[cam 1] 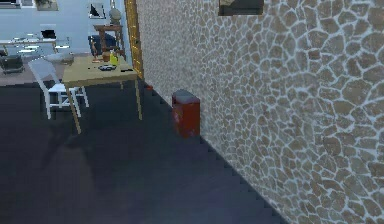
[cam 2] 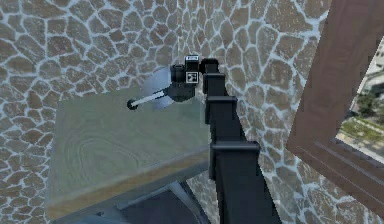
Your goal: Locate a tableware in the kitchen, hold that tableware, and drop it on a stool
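In the arm side view the dark arm rises from the bottom edge. My gripper reaches left over the far edge of a square, greenish wooden top. A pale, see-through thing shows at its fingers, so it seems to hold something. In the forward view a wooden table stands at the upper left with a few small, colourful things on it, too small to name. Behind it is a kitchen counter with pale items.
A white chair stands at the table's left. A red bin sits against the long stone wall on the forward view's right. Dark floor lies free ahead. A brown window frame borders the arm side view's right.
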You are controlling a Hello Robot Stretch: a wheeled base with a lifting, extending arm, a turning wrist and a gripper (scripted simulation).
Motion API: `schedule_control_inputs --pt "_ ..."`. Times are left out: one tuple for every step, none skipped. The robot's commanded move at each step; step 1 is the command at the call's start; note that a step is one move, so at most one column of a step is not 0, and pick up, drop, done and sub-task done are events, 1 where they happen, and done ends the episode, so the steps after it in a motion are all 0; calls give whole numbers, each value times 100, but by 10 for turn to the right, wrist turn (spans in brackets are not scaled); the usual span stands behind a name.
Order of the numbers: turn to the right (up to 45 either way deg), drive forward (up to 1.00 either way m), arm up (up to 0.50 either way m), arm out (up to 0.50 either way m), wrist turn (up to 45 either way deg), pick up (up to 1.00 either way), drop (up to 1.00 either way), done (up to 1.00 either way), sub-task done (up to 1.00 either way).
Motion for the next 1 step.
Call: schedule_control_inputs --pt "0 0 0 0 0 0 0 100 0"
